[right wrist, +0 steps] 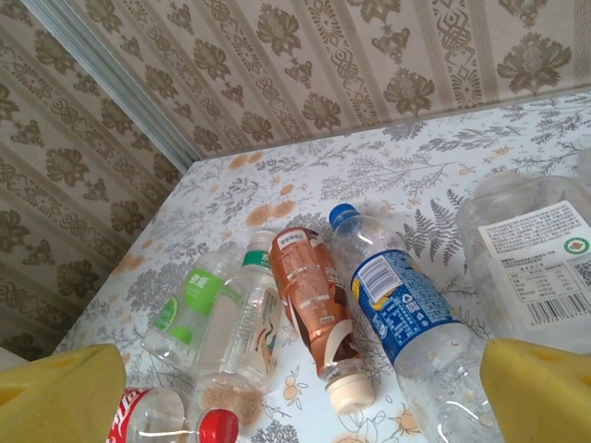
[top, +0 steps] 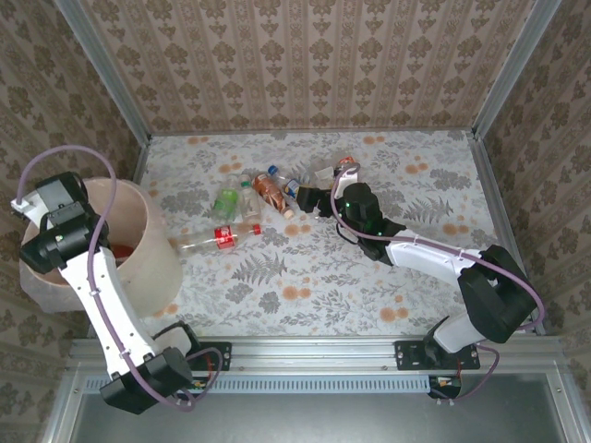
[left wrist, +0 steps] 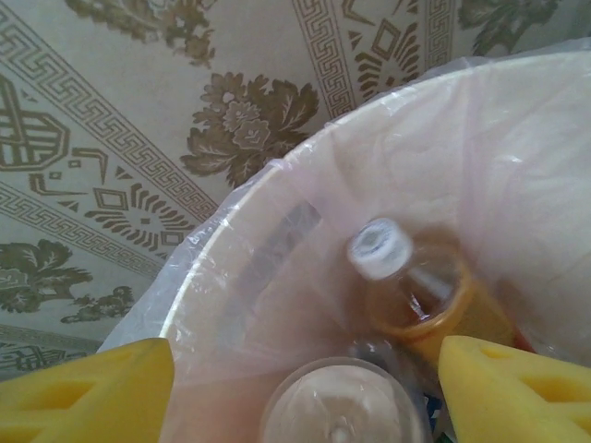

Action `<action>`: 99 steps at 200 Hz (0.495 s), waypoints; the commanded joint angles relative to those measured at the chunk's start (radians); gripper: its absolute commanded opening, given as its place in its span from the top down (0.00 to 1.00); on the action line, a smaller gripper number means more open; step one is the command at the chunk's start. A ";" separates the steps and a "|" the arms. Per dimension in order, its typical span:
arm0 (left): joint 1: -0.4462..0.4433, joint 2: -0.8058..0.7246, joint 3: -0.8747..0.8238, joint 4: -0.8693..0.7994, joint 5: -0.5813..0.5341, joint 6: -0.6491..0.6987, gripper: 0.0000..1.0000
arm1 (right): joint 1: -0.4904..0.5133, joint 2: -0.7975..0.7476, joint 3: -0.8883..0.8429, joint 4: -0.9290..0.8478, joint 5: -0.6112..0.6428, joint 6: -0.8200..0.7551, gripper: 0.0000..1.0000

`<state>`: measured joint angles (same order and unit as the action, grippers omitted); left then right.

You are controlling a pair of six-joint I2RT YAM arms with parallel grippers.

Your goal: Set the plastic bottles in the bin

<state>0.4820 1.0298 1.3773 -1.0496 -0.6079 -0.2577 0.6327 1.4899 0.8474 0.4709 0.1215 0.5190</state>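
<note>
Bottles [top: 259,194] lie bunched on the surface [top: 416,277], w/ a red-label bottle [top: 217,238] apart, nearer the bin [top: 152,263] at left. Left tool [top: 55,217] hangs over bin, spread wide; inside the liner [left wrist: 212,277] lies an orange-label bottle [left wrist: 425,295]. Right tool [top: 309,198] sits at bunch's right edge, also spread, pinching nothing.

The round pale pink-beige bin [top: 152,263], lined with clear plastic, stands at the left. An orange-labelled bottle [left wrist: 406,286] with a white cap sits inside. On the table, a green-labelled bottle [right wrist: 189,309], a brown-labelled bottle [right wrist: 314,305] and a blue-labelled bottle [right wrist: 397,305] lie flat side by side, and a red-labelled bottle [top: 217,238] lies nearer the bin.
</note>
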 commanded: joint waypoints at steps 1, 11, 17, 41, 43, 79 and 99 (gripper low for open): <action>0.008 -0.008 0.014 -0.013 0.023 -0.032 0.21 | -0.007 -0.023 0.016 -0.031 -0.008 -0.029 0.00; 0.008 -0.011 0.016 -0.009 0.041 -0.029 0.21 | -0.008 -0.026 0.016 -0.039 -0.002 -0.032 0.00; 0.008 -0.013 0.017 -0.006 0.055 -0.028 0.20 | -0.008 -0.026 0.018 -0.046 0.003 -0.034 0.00; 0.007 -0.020 0.035 0.004 0.149 -0.028 0.17 | -0.022 -0.030 0.025 -0.077 0.019 -0.039 0.00; 0.007 -0.021 0.036 0.006 0.161 -0.027 0.17 | -0.024 -0.031 0.027 -0.080 0.018 -0.041 0.00; -0.047 -0.049 0.028 0.048 0.261 -0.020 0.16 | -0.070 -0.042 0.051 -0.152 0.009 -0.086 0.00; -0.093 -0.053 0.031 0.055 0.259 -0.025 0.14 | -0.092 -0.052 0.056 -0.179 0.009 -0.112 0.00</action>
<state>0.4297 0.9966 1.3838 -1.0290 -0.3985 -0.2695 0.5648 1.4799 0.8654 0.3519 0.1234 0.4610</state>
